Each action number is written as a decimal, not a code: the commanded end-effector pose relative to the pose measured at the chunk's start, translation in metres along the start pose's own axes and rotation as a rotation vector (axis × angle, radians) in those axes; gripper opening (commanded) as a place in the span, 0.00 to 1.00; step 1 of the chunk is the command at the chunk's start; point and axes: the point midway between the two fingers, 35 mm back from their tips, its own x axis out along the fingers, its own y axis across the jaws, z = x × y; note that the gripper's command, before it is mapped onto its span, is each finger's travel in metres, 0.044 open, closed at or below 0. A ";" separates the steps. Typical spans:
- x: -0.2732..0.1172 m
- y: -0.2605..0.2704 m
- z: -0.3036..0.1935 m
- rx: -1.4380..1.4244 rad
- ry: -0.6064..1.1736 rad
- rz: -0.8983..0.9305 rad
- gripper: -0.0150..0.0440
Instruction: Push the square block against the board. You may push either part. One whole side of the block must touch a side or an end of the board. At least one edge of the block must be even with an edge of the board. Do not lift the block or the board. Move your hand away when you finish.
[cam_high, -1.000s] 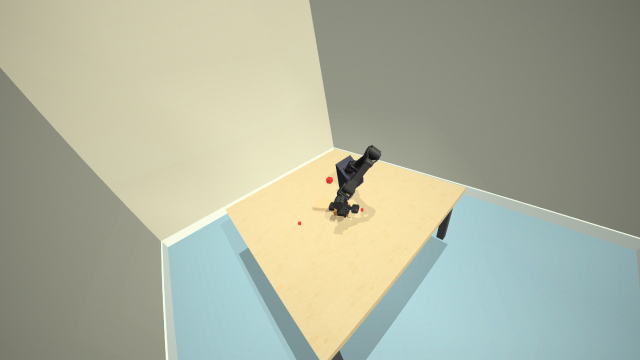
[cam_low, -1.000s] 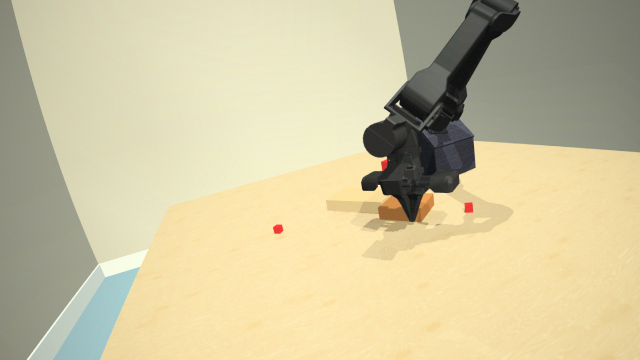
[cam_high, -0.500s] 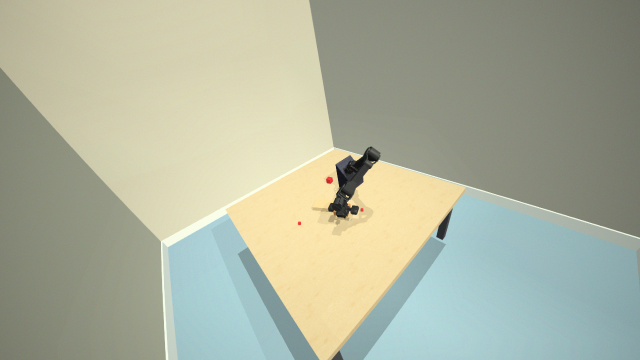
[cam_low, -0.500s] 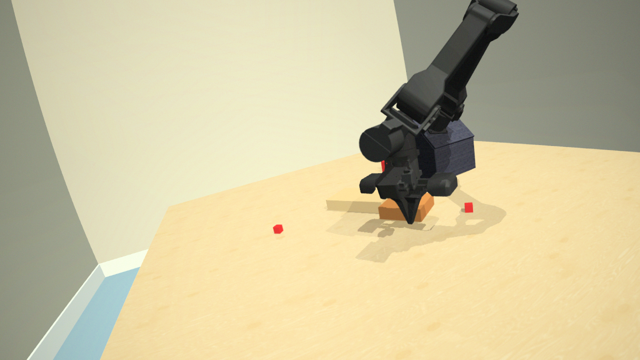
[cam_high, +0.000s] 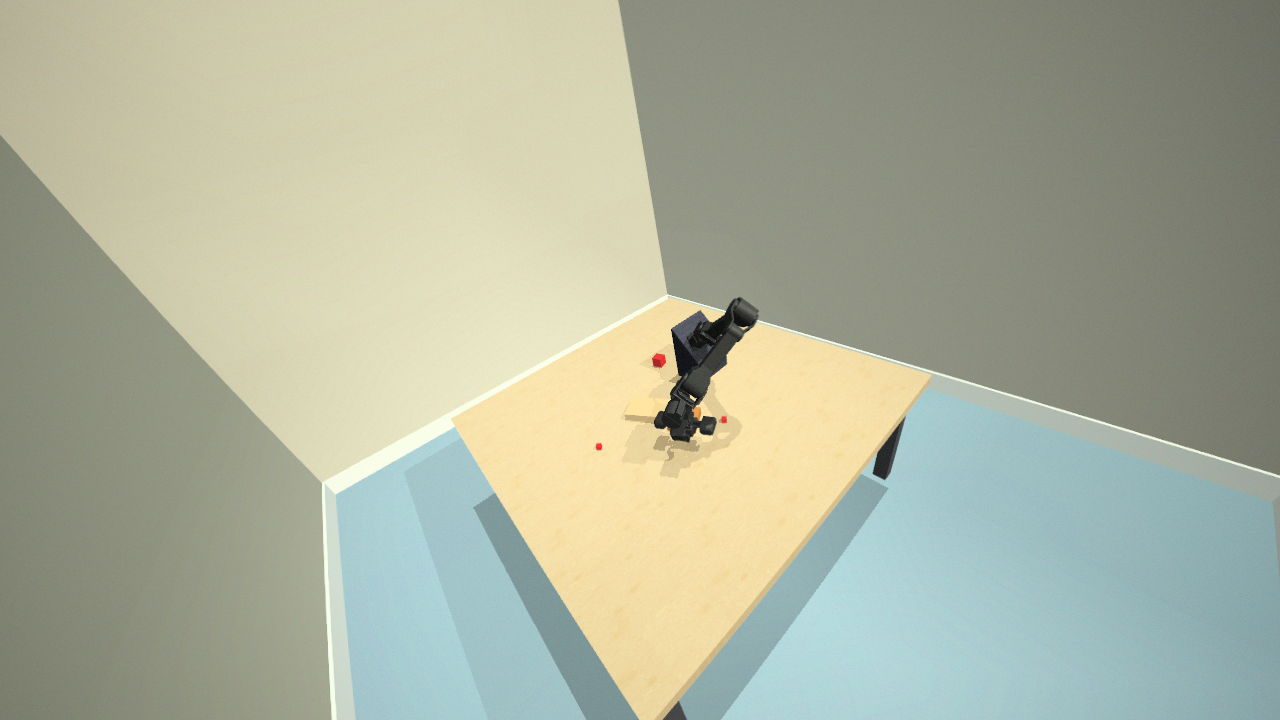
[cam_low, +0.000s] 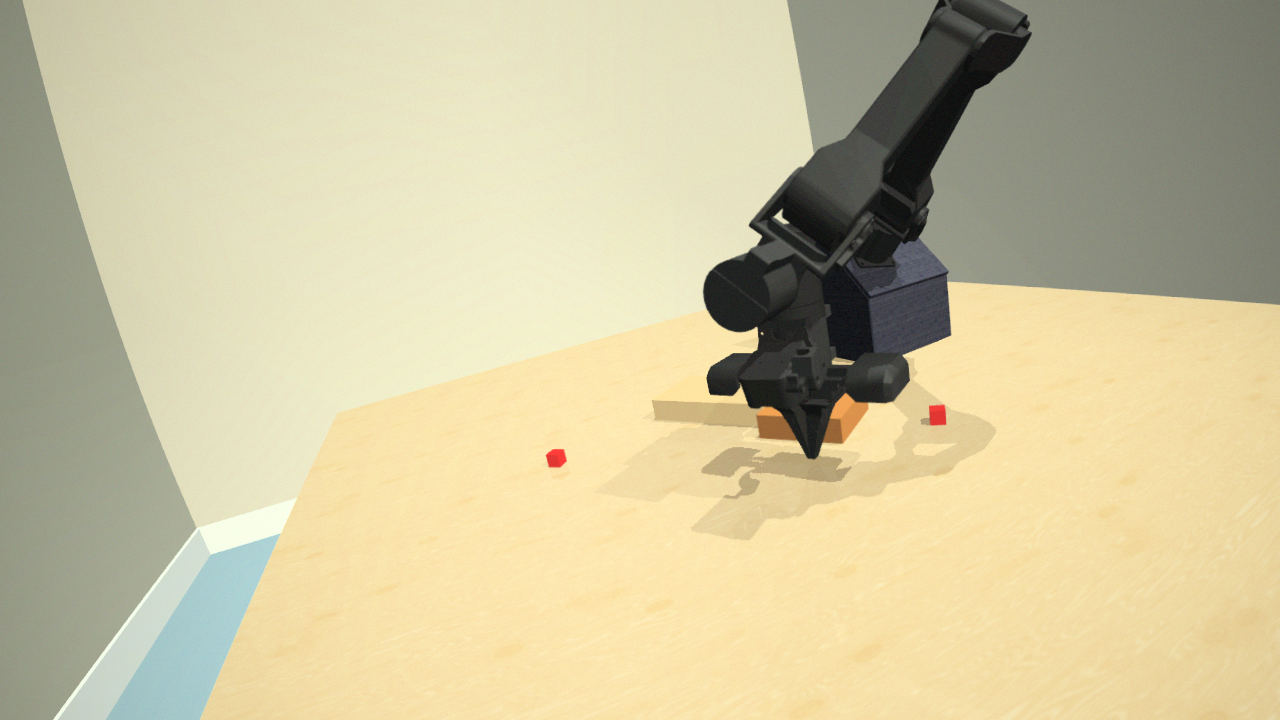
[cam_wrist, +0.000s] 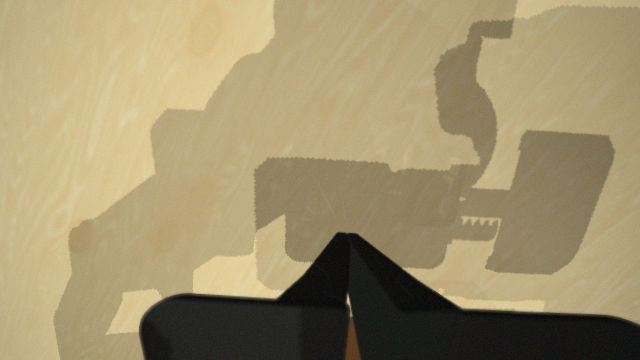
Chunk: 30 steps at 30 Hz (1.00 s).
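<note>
The orange square block (cam_high: 697, 412) (cam_low: 771, 426) lies flat at the right end of the pale wooden board (cam_high: 639, 411) (cam_low: 698, 411). In the exterior view its front face stands a little nearer the camera than the board's front side. The arm hides the back of both parts, and I cannot tell whether the block touches the board. My gripper (cam_low: 812, 455) (cam_wrist: 345, 242) is shut and empty, its tips pointing down in front of the block's front face. I cannot tell whether they touch it. Only a brown sliver of the block (cam_wrist: 352, 342) shows between the fingers in the wrist view.
One small red cube (cam_high: 598, 446) (cam_low: 555, 457) lies left of the board and another (cam_high: 724, 419) (cam_low: 937, 414) right of the block. A larger red cube (cam_high: 658, 360) lies behind, beside the dark blue arm stand (cam_high: 680, 356) (cam_low: 911, 313). All are on the wooden table (cam_high: 716, 528) (cam_low: 626, 626).
</note>
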 end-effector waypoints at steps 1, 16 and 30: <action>-0.001 0.000 0.008 0.002 -0.004 -0.004 0.25; -0.055 0.001 0.011 0.002 -0.003 -0.006 0.25; -0.003 -0.034 -0.016 -0.056 -0.003 -0.005 0.25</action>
